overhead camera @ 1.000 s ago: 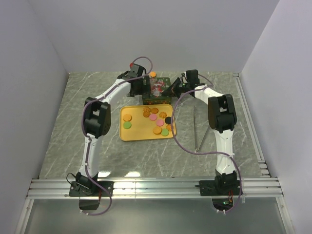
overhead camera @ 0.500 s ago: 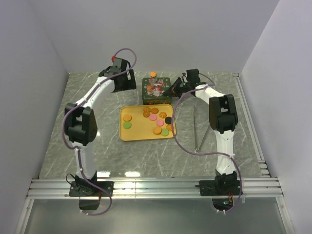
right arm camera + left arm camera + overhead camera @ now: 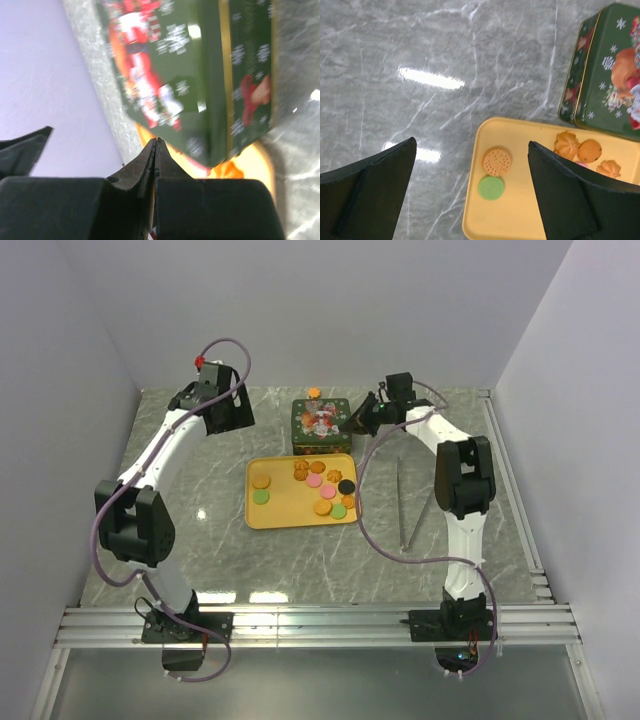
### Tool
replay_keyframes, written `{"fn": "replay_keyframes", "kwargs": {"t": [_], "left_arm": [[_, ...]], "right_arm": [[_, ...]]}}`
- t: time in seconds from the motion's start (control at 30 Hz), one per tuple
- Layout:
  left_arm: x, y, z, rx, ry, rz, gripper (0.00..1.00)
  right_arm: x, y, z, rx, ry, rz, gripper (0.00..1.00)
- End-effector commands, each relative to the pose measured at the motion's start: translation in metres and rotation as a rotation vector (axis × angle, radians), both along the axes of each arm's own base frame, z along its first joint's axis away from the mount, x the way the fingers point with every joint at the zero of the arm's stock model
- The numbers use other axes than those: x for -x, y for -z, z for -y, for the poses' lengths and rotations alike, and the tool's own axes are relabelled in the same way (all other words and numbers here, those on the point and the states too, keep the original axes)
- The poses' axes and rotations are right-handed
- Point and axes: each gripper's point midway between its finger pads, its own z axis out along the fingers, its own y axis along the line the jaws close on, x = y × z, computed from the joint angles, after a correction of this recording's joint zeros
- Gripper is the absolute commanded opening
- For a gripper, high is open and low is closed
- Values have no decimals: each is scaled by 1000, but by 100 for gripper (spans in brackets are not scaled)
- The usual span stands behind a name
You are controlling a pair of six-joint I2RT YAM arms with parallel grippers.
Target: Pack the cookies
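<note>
I judge the cookies [image 3: 320, 487], loose on the yellow tray [image 3: 262, 518] before the tin [image 3: 320, 421], light, rigid and slick, best pinched across their edges; left gripper [image 3: 471, 145] spread empty, right gripper [image 3: 155, 143] closed on nothing.

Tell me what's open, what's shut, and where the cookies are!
Christmas tin: lid on, shut.
Cookies: lying loose on the yellow tray.
Left gripper: open, empty.
Right gripper: shut, holding nothing, beside the tin.

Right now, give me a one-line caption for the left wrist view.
Left gripper open over the marble table, framing cookies on the yellow tray beside the green tin.
</note>
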Motion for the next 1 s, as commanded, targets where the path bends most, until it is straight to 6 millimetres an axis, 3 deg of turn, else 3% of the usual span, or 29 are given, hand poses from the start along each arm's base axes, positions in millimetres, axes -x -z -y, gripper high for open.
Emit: {"fn": "replay_keyframes", "kwargs": {"t": [0.0, 0.4, 0.53, 0.57, 0.63, 0.67, 0.73, 0.77, 0.8, 0.87, 0.9, 0.93, 0.97], "left_arm": [[16, -21, -6, -18, -2, 38, 99], [50, -60, -30, -33, -34, 140, 99], [71, -87, -41, -59, -48, 203, 99], [77, -88, -45, -70, -55, 204, 99], [95, -89, -58, -87, -109, 227, 99], [99, -90, -59, -83, -120, 248, 99], [116, -85, -62, -62, -126, 276, 99], [120, -84, -62, -53, -126, 291, 100], [127, -82, -63, -37, -134, 319, 99], [131, -78, -64, -27, -137, 345, 100], [133, -71, -65, -23, -146, 357, 99], [133, -68, -70, -39, -175, 366, 99], [131, -64, -73, -43, -193, 379, 99]], "right_arm": [[-1, -100, 3, -27, 0, 215, 0], [44, -188, 17, 5, -26, 399, 0], [75, -209, 25, 37, -45, 423, 0], [87, -225, 28, 44, -50, 464, 0], [102, -221, 33, 67, -48, 453, 0], [114, -233, 37, 81, -56, 500, 0], [128, -230, 43, 130, -59, 513, 0], [142, -243, 44, 164, -81, 586, 0], [150, -235, 45, 197, -94, 585, 1], [169, -242, 47, 269, -111, 665, 10], [175, -231, 47, 292, -124, 660, 19], [179, -228, 49, 323, -116, 678, 38], [191, -233, 52, 346, -119, 723, 48]]}}
